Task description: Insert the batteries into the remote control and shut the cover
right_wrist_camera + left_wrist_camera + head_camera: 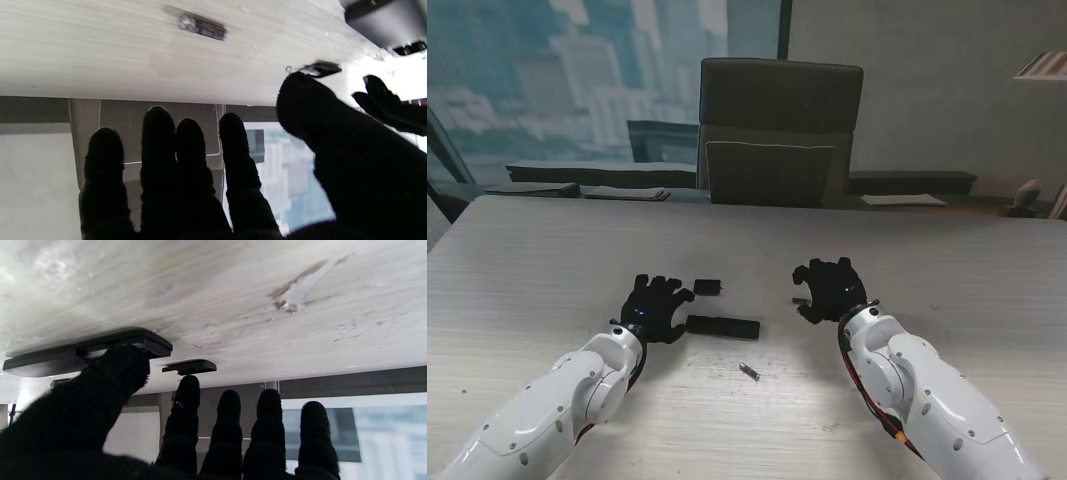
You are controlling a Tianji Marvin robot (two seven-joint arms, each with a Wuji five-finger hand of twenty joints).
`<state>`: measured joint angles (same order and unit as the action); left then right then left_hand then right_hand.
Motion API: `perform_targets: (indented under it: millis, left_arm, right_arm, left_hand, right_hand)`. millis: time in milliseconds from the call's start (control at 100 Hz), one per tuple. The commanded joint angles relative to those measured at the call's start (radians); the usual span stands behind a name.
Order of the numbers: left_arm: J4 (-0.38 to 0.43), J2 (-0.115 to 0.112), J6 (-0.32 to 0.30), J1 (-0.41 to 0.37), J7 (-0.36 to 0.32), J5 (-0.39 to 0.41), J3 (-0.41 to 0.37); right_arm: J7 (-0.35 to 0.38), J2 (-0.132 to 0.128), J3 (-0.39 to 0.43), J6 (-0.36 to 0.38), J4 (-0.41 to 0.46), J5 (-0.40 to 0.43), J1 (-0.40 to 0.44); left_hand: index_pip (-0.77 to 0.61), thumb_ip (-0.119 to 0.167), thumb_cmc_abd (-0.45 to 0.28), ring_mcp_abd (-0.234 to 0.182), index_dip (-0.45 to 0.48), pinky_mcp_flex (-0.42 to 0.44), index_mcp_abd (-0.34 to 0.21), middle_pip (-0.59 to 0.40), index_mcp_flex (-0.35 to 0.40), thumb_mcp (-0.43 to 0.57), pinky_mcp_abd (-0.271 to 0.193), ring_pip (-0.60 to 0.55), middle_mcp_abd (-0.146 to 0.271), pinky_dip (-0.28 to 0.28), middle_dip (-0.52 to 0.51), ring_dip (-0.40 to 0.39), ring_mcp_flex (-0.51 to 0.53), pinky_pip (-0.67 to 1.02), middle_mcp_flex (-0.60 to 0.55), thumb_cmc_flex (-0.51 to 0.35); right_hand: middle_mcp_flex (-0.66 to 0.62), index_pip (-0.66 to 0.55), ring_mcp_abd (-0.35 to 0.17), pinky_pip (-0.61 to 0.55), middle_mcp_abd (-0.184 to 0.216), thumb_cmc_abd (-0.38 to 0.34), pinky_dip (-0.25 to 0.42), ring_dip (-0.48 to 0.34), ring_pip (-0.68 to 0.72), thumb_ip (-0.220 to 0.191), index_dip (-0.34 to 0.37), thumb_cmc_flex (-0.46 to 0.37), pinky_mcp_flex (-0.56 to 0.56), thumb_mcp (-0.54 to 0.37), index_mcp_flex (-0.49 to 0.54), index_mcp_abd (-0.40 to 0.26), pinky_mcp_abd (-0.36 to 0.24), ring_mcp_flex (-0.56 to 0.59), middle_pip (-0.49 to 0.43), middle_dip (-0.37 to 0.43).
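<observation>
- Hovered open-fingered, empty: left hand (653, 306) beside remote (723, 326), cover (708, 287) just beyond.
- Right hand (829, 288) spread, empty, near one battery (202, 26).
- Early step, likely; next, pinching a battery (749, 371).

Left robot hand (653, 308) beside remote (723, 327); cover (708, 287) farther; battery (749, 372) nearer.

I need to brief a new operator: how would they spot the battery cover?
Start at the left hand on the pale table. Just right of it lies the long remote control. The battery cover is the short black piece farther from me.
</observation>
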<state>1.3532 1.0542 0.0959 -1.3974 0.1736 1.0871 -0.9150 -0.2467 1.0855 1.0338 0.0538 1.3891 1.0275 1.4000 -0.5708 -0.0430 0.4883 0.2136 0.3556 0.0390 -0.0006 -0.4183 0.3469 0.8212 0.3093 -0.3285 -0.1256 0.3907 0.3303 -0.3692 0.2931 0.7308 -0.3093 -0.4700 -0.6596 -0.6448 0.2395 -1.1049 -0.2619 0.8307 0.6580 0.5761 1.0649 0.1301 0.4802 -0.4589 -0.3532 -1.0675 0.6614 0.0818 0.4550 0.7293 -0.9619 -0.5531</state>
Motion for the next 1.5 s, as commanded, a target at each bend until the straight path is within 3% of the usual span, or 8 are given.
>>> perform_targets:
  millis: [0, 180, 490, 600, 950, 1250, 1390, 1490]
  left_arm:
    - [-0.003, 0.001, -0.005, -0.015, -0.012, -0.008, -0.003]
    - [0.001, -0.002, -0.015, -0.024, -0.012, 0.001, -0.012]
    - [0.008, -0.001, -0.024, -0.036, -0.01, -0.003, -0.021]
    - [0.008, -0.001, -0.024, -0.039, -0.005, -0.004, -0.023]
    - [0.016, -0.002, -0.03, -0.048, -0.01, -0.001, -0.032]
    - [0.021, -0.002, -0.031, -0.052, -0.014, -0.001, -0.035]
    - [0.021, -0.002, -0.031, -0.052, -0.014, -0.003, -0.034]
    - [0.02, -0.001, -0.031, -0.052, -0.015, -0.006, -0.033]
  right_arm:
    - [0.027, -0.013, -0.005, -0.005, -0.015, -0.004, -0.013]
    - [0.041, -0.023, -0.046, -0.034, -0.062, 0.038, -0.065]
    - [0.037, -0.013, -0.183, -0.137, -0.172, 0.01, -0.175]
    - [0.037, -0.008, -0.231, -0.168, -0.205, -0.006, -0.207]
    - [-0.008, 0.021, -0.352, -0.221, -0.306, -0.073, -0.291]
    - [-0.03, 0.039, -0.396, -0.255, -0.352, -0.111, -0.313]
    - [-0.047, 0.047, -0.403, -0.263, -0.364, -0.126, -0.307]
    - [-0.055, 0.053, -0.411, -0.263, -0.373, -0.139, -0.305]
  left_hand:
    - [0.005, -0.024, 0.01, 0.02, 0.0, 0.024, 0.009, 0.005, -0.004, 0.006, 0.006, 0.009, -0.022, -0.013, -0.008, -0.003, -0.037, -0.024, 0.001, 0.027]
    - [0.008, -0.025, 0.013, 0.025, -0.001, 0.026, 0.009, 0.009, -0.005, 0.004, 0.008, 0.011, -0.024, -0.012, -0.01, -0.003, -0.041, -0.026, 0.004, 0.031]
    - [0.031, -0.03, 0.022, 0.025, -0.011, 0.029, 0.029, 0.018, -0.02, -0.011, 0.011, 0.018, -0.025, -0.009, -0.015, -0.001, -0.046, -0.032, 0.016, 0.048]
    - [0.047, -0.031, 0.025, 0.025, -0.019, 0.029, 0.055, 0.019, -0.032, -0.012, 0.011, 0.019, -0.025, -0.008, -0.016, -0.002, -0.048, -0.033, 0.025, 0.05]
    - [0.076, -0.031, 0.021, 0.025, -0.034, 0.03, 0.095, 0.019, -0.044, -0.014, 0.011, 0.02, -0.027, -0.005, -0.016, -0.002, -0.052, -0.038, 0.035, 0.05]
    - [0.083, -0.029, 0.013, 0.025, -0.039, 0.03, 0.102, 0.019, -0.041, -0.021, 0.011, 0.02, -0.031, -0.003, -0.017, -0.003, -0.054, -0.039, 0.04, 0.048]
    - [0.084, -0.028, 0.009, 0.025, -0.039, 0.03, 0.103, 0.018, -0.041, -0.024, 0.011, 0.019, -0.031, -0.002, -0.017, -0.003, -0.054, -0.04, 0.04, 0.048]
    - [0.084, -0.027, 0.007, 0.025, -0.04, 0.03, 0.104, 0.018, -0.04, -0.026, 0.011, 0.019, -0.032, -0.001, -0.017, -0.003, -0.054, -0.04, 0.04, 0.047]
  right_hand:
    - [-0.001, -0.025, -0.017, -0.033, 0.025, 0.034, -0.013, 0.021, 0.027, -0.012, 0.019, -0.004, -0.002, -0.031, 0.001, -0.013, -0.023, 0.019, -0.029, -0.023]
    - [0.007, -0.037, -0.022, -0.027, 0.027, 0.04, -0.031, 0.021, 0.033, -0.011, 0.016, -0.002, 0.023, -0.038, 0.027, -0.054, -0.02, 0.008, -0.034, -0.028]
    - [0.023, -0.033, -0.019, -0.011, 0.018, 0.054, -0.052, 0.021, 0.044, -0.006, 0.006, 0.052, 0.056, -0.02, 0.033, -0.029, -0.007, 0.0, -0.046, -0.032]
    - [0.01, -0.04, -0.021, -0.071, 0.018, 0.053, -0.033, 0.038, 0.093, -0.011, 0.006, 0.054, 0.038, -0.018, 0.051, -0.025, -0.016, 0.012, -0.082, -0.05]
    - [-0.007, -0.062, -0.029, -0.134, 0.021, 0.042, -0.017, 0.049, 0.136, -0.018, 0.012, 0.015, 0.015, -0.049, 0.075, -0.035, -0.027, 0.034, -0.116, -0.067]
    - [-0.018, -0.096, -0.032, -0.143, 0.029, 0.013, -0.025, 0.048, 0.143, -0.02, 0.016, -0.045, 0.01, -0.068, 0.129, -0.071, -0.028, 0.042, -0.129, -0.066]
    - [-0.025, -0.192, -0.036, -0.152, 0.036, 0.047, -0.044, 0.046, 0.149, 0.086, -0.114, -0.093, 0.011, -0.066, 0.137, -0.119, -0.028, 0.048, -0.142, -0.056]
    - [-0.035, -0.262, -0.038, -0.154, 0.039, 0.071, -0.047, 0.045, 0.151, 0.118, -0.173, -0.116, 0.006, -0.066, 0.144, -0.159, -0.032, 0.053, -0.144, -0.055]
